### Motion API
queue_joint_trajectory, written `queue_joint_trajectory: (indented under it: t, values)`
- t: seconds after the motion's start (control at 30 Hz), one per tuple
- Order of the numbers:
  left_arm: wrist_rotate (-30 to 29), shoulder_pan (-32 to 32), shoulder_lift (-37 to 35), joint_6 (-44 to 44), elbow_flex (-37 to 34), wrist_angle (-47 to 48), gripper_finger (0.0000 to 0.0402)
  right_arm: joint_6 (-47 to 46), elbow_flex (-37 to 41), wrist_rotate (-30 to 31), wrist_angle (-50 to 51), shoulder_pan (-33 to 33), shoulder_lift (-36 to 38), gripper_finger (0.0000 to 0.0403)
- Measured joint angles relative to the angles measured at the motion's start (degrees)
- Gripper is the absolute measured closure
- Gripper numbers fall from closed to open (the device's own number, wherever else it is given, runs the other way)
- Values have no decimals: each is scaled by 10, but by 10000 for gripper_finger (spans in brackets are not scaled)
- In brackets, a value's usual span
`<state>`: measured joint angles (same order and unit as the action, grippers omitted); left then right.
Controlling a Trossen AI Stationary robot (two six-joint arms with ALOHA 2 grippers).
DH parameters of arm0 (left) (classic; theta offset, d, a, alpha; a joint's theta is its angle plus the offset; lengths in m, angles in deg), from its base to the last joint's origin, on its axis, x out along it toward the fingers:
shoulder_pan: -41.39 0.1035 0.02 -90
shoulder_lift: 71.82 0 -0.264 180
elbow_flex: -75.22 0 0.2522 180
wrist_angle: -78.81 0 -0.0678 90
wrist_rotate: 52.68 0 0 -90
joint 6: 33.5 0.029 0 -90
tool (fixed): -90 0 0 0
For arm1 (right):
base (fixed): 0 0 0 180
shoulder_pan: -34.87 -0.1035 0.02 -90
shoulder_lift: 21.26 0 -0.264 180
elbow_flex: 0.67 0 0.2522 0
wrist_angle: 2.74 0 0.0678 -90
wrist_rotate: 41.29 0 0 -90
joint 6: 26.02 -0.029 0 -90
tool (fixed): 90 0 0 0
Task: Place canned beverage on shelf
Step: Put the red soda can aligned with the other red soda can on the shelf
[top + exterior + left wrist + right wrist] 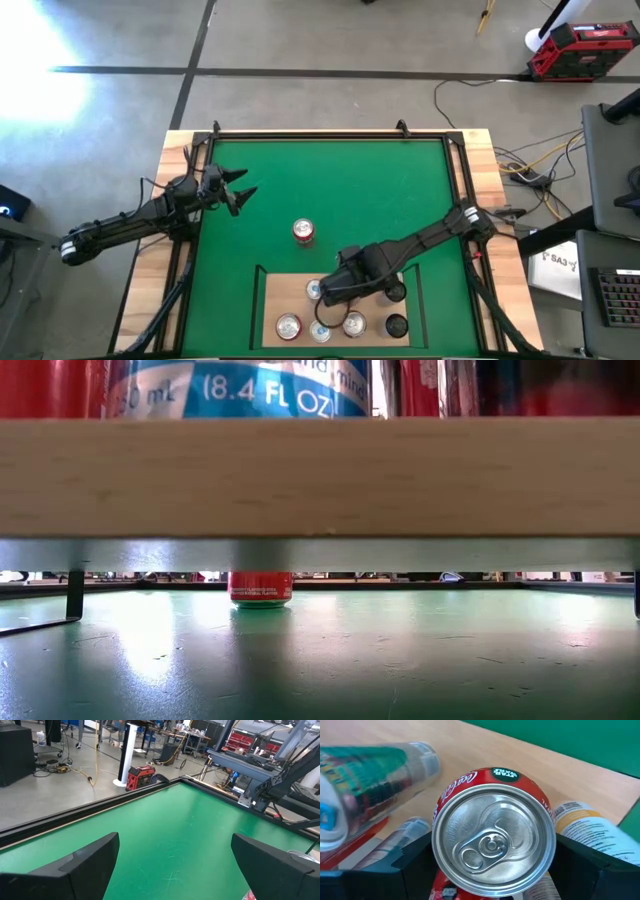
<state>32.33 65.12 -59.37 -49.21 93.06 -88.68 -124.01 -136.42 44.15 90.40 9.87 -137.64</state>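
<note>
Over the left part of the green mat (400,190), the left claw (243,192) is hanging spread and empty, well apart from the cans. A lone red aluminium can (303,231) is standing upright on the mat, between the claws, nearer the right arm. The right claw (328,294) is hovering over the pale wood shelf (275,295), flanking an upright red-sided can with a silver top (493,846); whether it is pinching, I cannot tell.
</note>
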Motion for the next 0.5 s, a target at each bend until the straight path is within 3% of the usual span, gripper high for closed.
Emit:
queue_joint_trajectory:
  t: [0.5]
  values:
    - [0,0,2,0,0,0,32,-4,-3,0,-1,-4,-3,99]
